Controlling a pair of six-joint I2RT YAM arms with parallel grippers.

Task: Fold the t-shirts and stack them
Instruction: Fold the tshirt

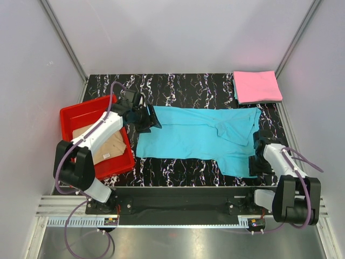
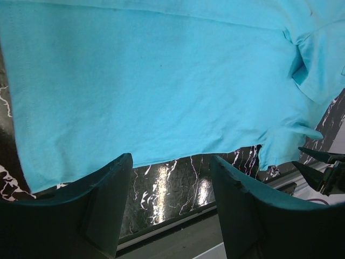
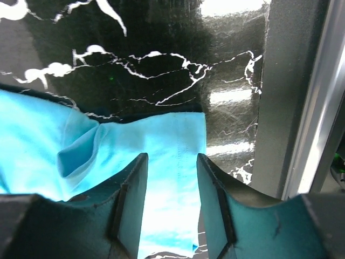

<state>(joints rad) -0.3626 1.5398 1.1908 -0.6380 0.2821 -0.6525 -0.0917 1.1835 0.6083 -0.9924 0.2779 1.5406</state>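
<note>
Tan t-shirt point(image 1: 110, 149) lies partly hidden behind left arm point(image 1: 101, 129).

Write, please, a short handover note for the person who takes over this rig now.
Left end effector: open, holds nothing, at the left edge of the blue shirt.
Right end effector: open, over that shirt's right end.
Pink shirt: folded, far right corner.
Tan shirt: in the tray, left.
Done: pink folded.
Left: fold blue, then probably tan, and stack.
</note>
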